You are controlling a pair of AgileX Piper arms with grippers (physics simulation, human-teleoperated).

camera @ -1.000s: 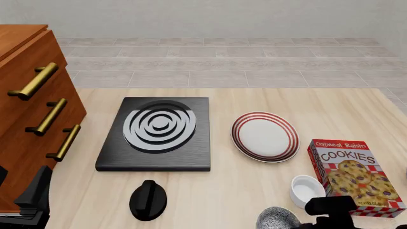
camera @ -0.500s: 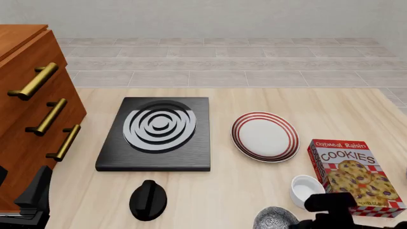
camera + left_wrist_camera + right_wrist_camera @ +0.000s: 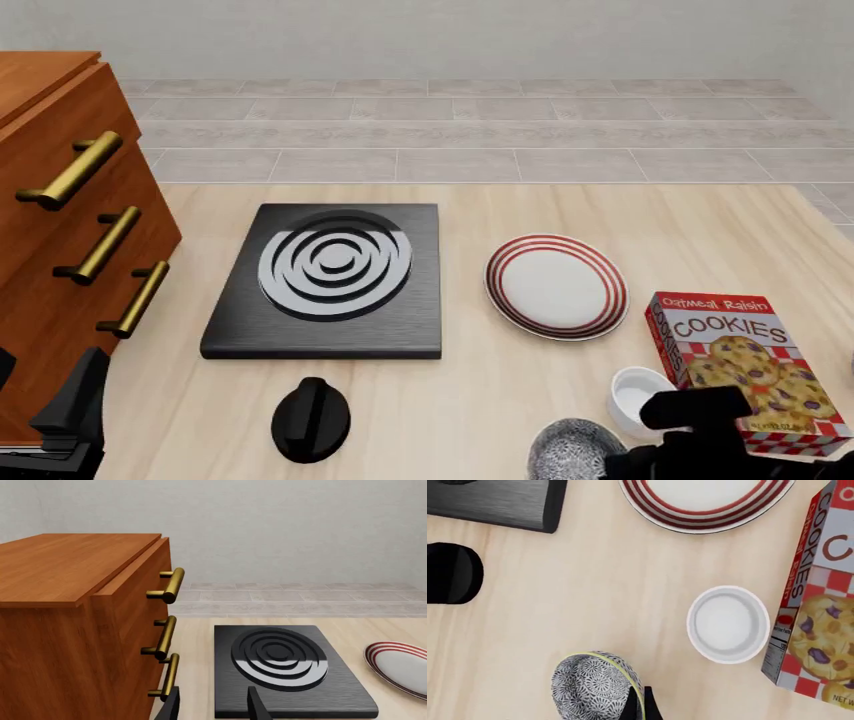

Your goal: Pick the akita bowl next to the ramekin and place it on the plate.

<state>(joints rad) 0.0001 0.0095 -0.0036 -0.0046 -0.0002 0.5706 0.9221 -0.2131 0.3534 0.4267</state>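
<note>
Shifted a little leftward over the last second in the front view: akita bowl (image 3: 574,452), with more of its speckled inside on show; right gripper (image 3: 639,703) displaced with it. Nothing else displaced.

Located at the near edge of the surface (image 3: 534,390), just beside the ramekin (image 3: 642,396) and on its left, well short of the plate (image 3: 494,272). Cookie box (image 3: 747,365) standing on the ramekin's far side.

Right jaws closed on the bowl's rim, seen in the right wrist view as two dark slivers pinching the wall on the side nearest the ramekin. Left gripper (image 3: 213,711) idle with jaws spread apart and nothing between them, aimed at the stove (image 3: 287,670) beside the wooden drawers (image 3: 80,630).

Step in hand, by judgement: grasp made, lift beginning. Impossible to tell whether already clear of the surface. Next move: straight up enough to pass the ramekin and box, then forward and slightly left to above the plate's white centre, then down and release. Needs a steady wrist, since a one-sided rim pinch likely to let the bowl swing or slip.

Round, so no long axis to speak of. Mouth facing upward, possibly tipped a little; not certain from these views.
</note>
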